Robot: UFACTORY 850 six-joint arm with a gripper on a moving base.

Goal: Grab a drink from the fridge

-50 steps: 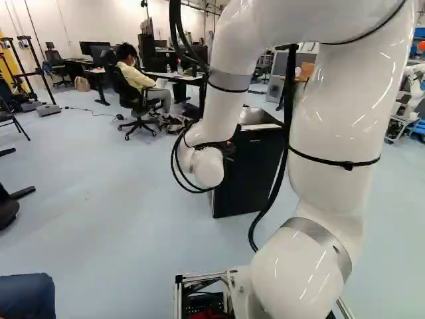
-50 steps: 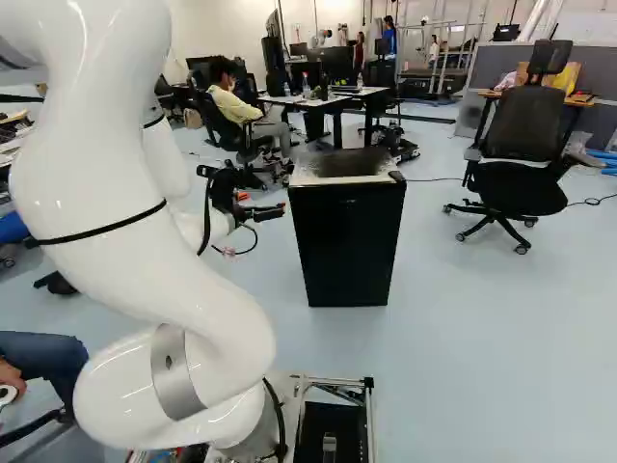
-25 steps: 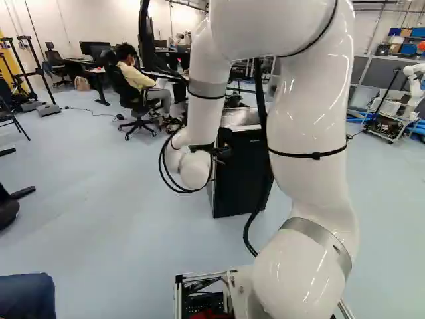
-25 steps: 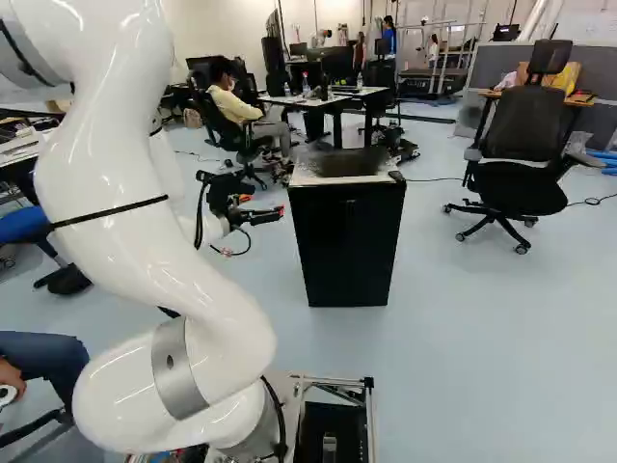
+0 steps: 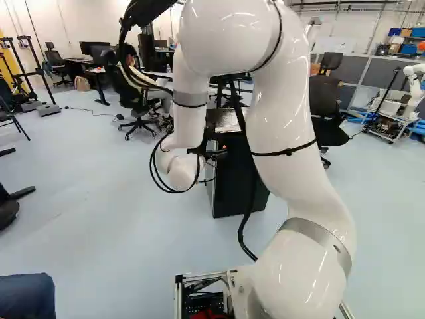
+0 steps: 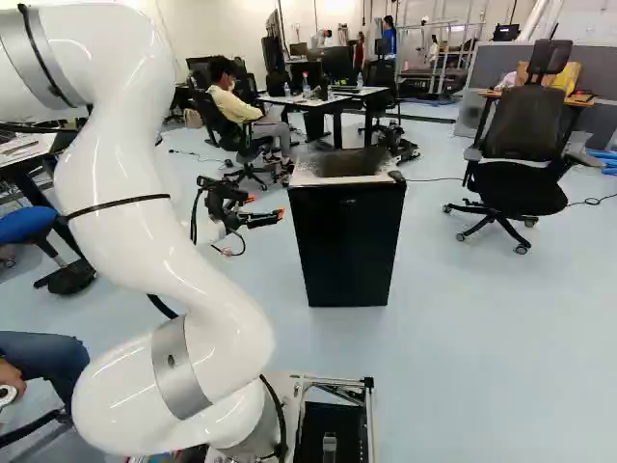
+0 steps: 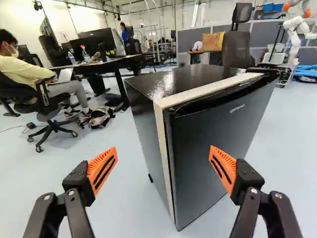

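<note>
In the right base view my gripper (image 6: 267,206) is beside the black fridge (image 6: 348,246), with a gap between them. From the wrist, the gripper (image 7: 164,161) shows its orange-padded fingers wide apart and nothing between them. Ahead of it is the small fridge, seen from a corner, its dark door (image 7: 208,148) closed along a pale strip. One finger overlaps the door's front in that view; the other is in line with the floor beside the fridge. The closed door hides the inside, and no drink in it is visible.
Beyond the fridge stands a table (image 6: 359,94) with bottles on it. A person sits in a chair near that table. An empty black office chair (image 6: 523,154) is right of the fridge in the right base view. Another robot (image 5: 413,83) stands at the far right of the left base view.
The arm's upper part has swung left in the left base view and right in the right base view. There the gripper has dropped slightly, its fingers still apart. Base and fridge have stayed put.
</note>
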